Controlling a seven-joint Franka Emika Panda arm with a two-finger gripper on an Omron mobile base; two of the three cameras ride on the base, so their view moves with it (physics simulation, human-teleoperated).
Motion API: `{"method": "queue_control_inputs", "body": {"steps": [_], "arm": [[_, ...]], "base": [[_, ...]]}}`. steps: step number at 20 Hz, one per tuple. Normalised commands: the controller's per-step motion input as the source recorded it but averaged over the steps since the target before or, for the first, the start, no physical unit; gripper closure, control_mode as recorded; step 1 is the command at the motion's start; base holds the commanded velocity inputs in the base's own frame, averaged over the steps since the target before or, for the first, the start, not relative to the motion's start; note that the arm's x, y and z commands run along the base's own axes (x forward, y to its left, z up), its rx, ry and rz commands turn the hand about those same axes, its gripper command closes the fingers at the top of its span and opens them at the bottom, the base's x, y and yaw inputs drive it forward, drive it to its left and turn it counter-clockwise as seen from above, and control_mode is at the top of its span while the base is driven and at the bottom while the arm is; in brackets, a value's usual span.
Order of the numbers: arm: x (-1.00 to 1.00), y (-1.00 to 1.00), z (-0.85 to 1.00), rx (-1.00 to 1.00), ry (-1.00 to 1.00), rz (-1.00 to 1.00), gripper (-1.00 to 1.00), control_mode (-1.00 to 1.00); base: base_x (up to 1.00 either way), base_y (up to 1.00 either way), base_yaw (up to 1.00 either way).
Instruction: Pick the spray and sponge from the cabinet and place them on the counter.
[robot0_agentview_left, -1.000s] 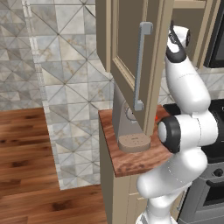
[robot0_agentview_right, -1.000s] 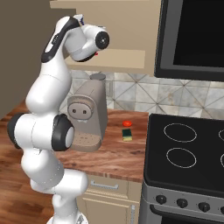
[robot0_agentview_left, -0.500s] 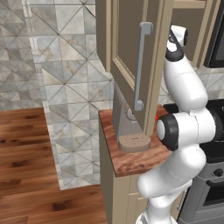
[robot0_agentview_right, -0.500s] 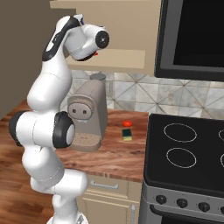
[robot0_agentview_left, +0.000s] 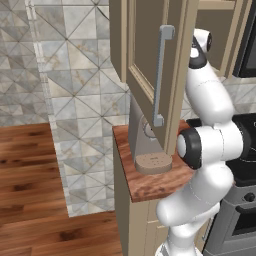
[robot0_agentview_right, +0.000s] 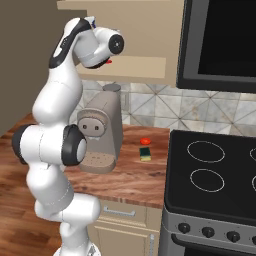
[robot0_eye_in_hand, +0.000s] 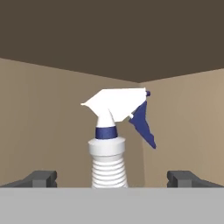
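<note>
My gripper (robot0_eye_in_hand: 112, 179) stands wide open with nothing between its fingertips (robot0_eye_in_hand: 41, 178), which show as two dark tips far apart at the bottom of the hand view. Straight ahead and centred between them is the spray (robot0_eye_in_hand: 114, 140), apart from both tips and standing upright inside the cabinet (robot0_agentview_left: 150, 55), its long axis vertical. It has a ribbed white body, a blue collar and a white head; the nozzle points to the right of the hand view and the dark blue trigger hangs down on the right. Behind it the tan cabinet walls meet in a corner under a dark ceiling. From the base views, my hand is raised up at the cabinet's opening, beside its open door with the long grey bar handle (robot0_agentview_left: 161, 75). Below, on the reddish-brown tabletop (robot0_agentview_right: 135, 177), the sponge (robot0_agentview_right: 145, 153) lies flat, just in front of a small red-orange thing (robot0_agentview_right: 145, 141), between the grey coffee machine (robot0_agentview_right: 102, 132) and the black stovetop (robot0_agentview_right: 212, 170). Compared with a second ago, my arm stays in nearly the same raised pose and the sponge has not moved.
</note>
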Motion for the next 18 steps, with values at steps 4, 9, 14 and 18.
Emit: {"method": "queue_control_inputs", "body": {"steps": [4,9,14,18], "arm": [[0.12,0.05,-0.01,0.00,0.00,0.00,-1.00,-1.00],[0.13,0.04,-0.03,0.00,0.00,0.00,-1.00,-1.00],[0.13,0.03,-0.02,0.00,0.00,0.00,-1.00,-1.00],[0.12,0.04,-0.01,0.00,0.00,0.00,-1.00,-1.00]], "base": [[0.00,0.00,0.00],[0.00,0.00,0.00],[0.00,0.00,0.00],[0.00,0.00,0.00]]}}
